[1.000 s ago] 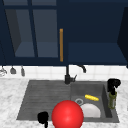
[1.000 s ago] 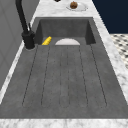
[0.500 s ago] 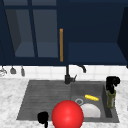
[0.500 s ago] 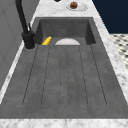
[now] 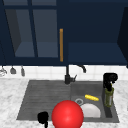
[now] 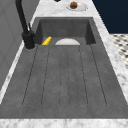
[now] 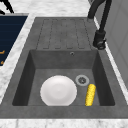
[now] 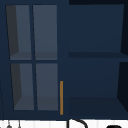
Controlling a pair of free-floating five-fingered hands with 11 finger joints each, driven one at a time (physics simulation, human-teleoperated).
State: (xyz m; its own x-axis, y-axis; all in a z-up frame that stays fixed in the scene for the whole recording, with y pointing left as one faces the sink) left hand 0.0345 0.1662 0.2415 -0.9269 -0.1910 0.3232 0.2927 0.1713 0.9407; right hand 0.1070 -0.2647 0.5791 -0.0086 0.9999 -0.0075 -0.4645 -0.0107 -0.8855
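Against the frames from half a second and a second ago, the right hand has moved up and slightly left with the olive-green bottle; the left hand and every other object sit where they were.

Taking the sink basin [image 7: 35,72] as landmark and going from near to far: nearest, in front of the basin's front rim in the front view, floats a smooth, glossy red ball [image 5: 67,115]. Just to its left, over the front edge of the ribbed drainboard [image 6: 65,80], hangs the left robot hand [image 5: 43,117], a matte black shape; whether its fingers are straight or curled cannot be told.

Inside the basin lies a round, flat white plate [image 7: 58,91], and behind it a short cylindrical yellow corn cob [image 7: 90,94] with a bumpy surface, beside the small metal drain [image 7: 82,80].

At the basin's right wall, the right robot hand [image 5: 109,80] has its fingers curled round the top of an upright, olive-green bottle [image 5: 108,97], cylindrical and slightly glossy.

Behind the basin rises the curved black faucet [image 5: 68,75] from the sink's dark grey rim. Farther back hangs a navy wall cabinet [image 8: 95,50] with a slim brass handle [image 8: 61,97].
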